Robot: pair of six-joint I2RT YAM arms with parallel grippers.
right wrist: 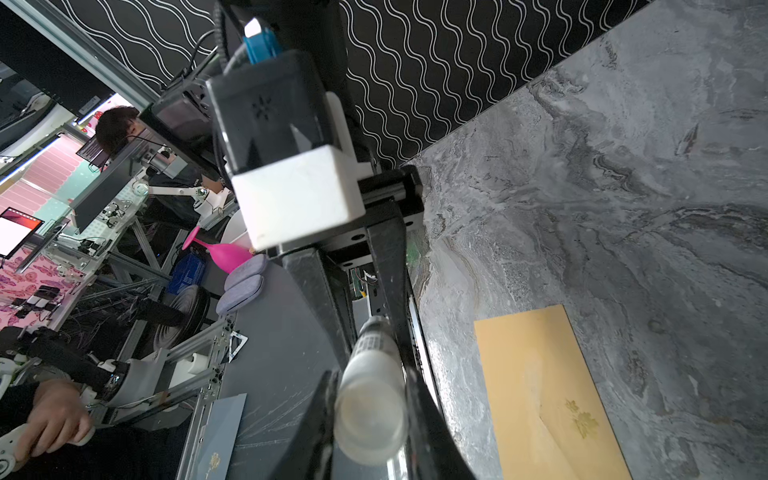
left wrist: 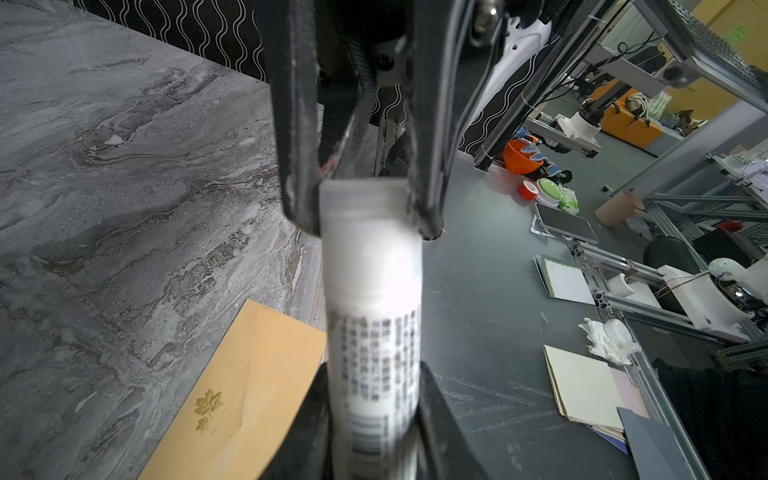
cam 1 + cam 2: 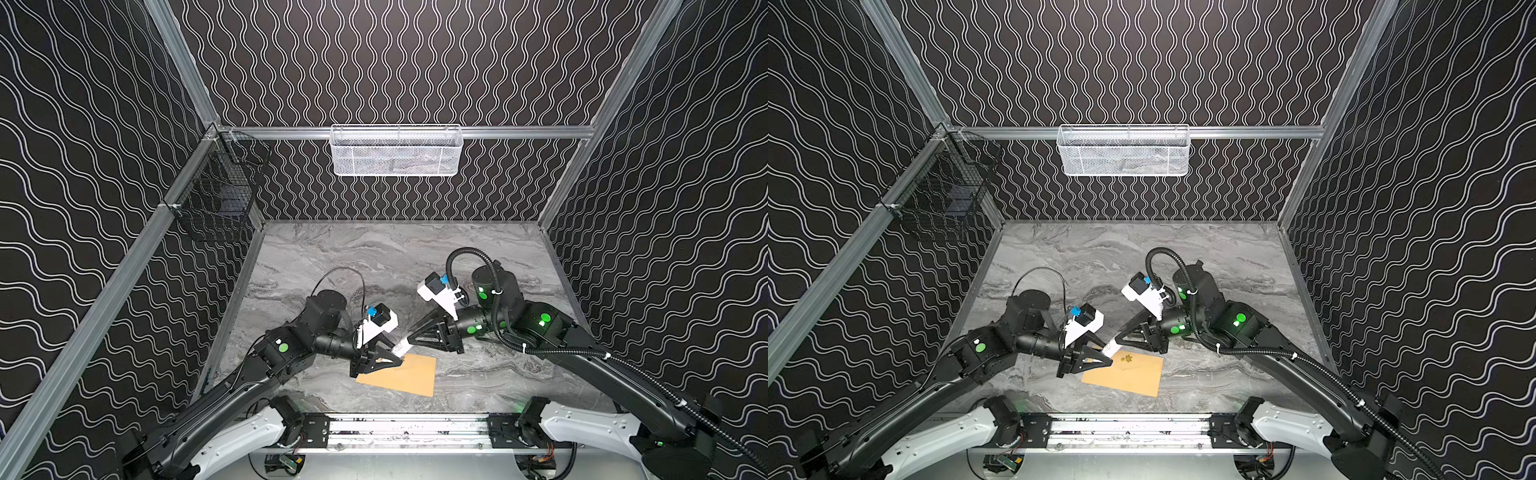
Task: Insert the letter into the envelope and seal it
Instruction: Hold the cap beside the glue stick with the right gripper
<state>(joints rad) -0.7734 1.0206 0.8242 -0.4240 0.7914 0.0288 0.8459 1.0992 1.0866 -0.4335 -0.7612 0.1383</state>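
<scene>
**Inspector:** Report the posture of both arms.

**Operator:** My left arm comes in from the front left, forearm high over the table (image 3: 374, 257), wrist roughly level, fingers pointing right. My right arm comes in from the front right, elbow raised, wrist angled so its fingers point left and slightly down. The two sets of tips meet near the middle of the front edge in both top views.

**Inspector:** Condition of each claw?

**Operator:** My left claw (image 3: 398, 360) is clamped on the labelled body of a white cylinder (image 3: 401, 348), one finger on each side. My right claw (image 3: 411, 339) is clamped on the frosted cap end of the same cylinder. It spans the gap between them, tilted, cap end higher.

**Inspector:** Location of the envelope?

**Operator:** The envelope (image 3: 409, 377) lies flat on the table, close to the front rail, just beneath the meeting claws. Its gold leaf mark faces up and the pointed flap lies folded down. The cylinder hangs over its far left corner; they do not touch. Neither claw grips the envelope.
</scene>
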